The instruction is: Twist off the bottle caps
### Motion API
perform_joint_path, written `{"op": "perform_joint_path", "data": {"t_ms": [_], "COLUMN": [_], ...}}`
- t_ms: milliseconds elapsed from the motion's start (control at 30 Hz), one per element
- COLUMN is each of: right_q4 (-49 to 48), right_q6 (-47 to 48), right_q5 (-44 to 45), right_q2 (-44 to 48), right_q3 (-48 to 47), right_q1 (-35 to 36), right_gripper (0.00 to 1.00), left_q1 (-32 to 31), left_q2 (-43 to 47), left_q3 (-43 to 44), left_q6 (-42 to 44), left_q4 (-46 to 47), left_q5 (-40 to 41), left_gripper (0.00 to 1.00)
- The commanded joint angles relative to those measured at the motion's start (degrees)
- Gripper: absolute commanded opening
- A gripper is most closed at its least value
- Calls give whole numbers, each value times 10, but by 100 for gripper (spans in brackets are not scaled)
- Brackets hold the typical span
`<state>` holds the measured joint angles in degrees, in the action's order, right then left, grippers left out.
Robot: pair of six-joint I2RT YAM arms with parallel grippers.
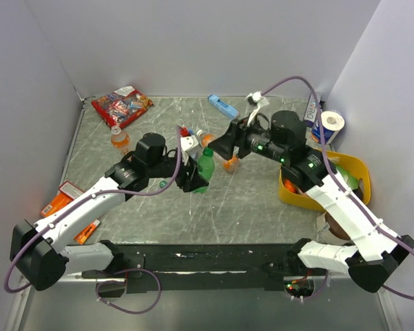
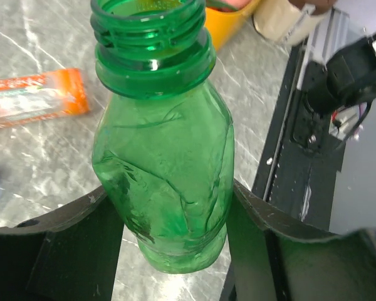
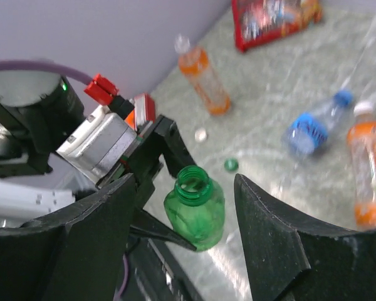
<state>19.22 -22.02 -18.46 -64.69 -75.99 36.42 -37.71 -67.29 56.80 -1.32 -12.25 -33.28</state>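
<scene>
Green thin plastic, looking empty, light and crush-prone, so I'm clamping the green bottle [image 2: 163, 169] low on its dented body in my left claw [image 2: 172, 210] over mid-bench, while my right claw [image 3: 185, 188] is hanging open, holding nothing, near the stiffer uncapped neck.

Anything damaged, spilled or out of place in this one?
The green bottle is crumpled: its wall shows deep creases where the left tool clamps it. Its neck is open, and a small green cap lies loose nearby on the table. No spill is visible.
</scene>
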Motion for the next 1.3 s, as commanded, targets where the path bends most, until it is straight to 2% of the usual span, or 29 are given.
{"op": "perform_joint_path", "data": {"t_ms": [0,133,333,433,533,633,733,767,800,833,867,933,1033,1133,1167,1233,1267], "right_q4": [91,107,66,64,57,62,70,71,70,68,60,49,39,17,9,-15,-26], "right_q6": [21,29,32,36,37,39,44,46,47,48,49,52,69,88,96,101,111], "right_q5": [24,54,42,51,48,42,48,54,69,78,89,126,201,261,269,283,293], "right_q2": [-23,-39,-47,-55,-61,-69,-77,-76,-74,-70,-61,-48,-38,-48,-60,-77,-98], "right_q3": [-24,-24,-3,-3,2,-2,-7,-7,-7,-2,1,8,1,-12,-16,-31,-36], "right_q1": [27,44,45,50,51,51,52,53,54,55,56,57,59,59,59,61,65], "right_gripper": [70,69,67,62,52,37,14,2,0,0,0,0,0,0,0,0,0], "left_q1": [-17,-23,-31,-34,-37,-38,-38,-38,-39,-39,-39,-39,-28,27,80,139,192], "left_q2": [-4,0,-12,-14,-15,-13,-6,0,2,6,12,25,50,79,89,122,132], "left_q3": [32,29,31,30,31,29,25,22,22,21,19,18,10,9,6,-9,-12], "left_q6": [30,31,33,33,35,34,28,26,19,18,18,-13,-23,-47,-75,-106,-118], "left_q4": [-7,-3,-8,-9,-9,-6,2,8,12,14,20,26,42,57,68,107,112], "left_q5": [20,29,25,31,38,44,74,85,112,126,143,172,178,156,149,150,173], "left_gripper": [46,46,46,46,46,46,47,53,62,81,93,99,96,96,96,96,96]}}
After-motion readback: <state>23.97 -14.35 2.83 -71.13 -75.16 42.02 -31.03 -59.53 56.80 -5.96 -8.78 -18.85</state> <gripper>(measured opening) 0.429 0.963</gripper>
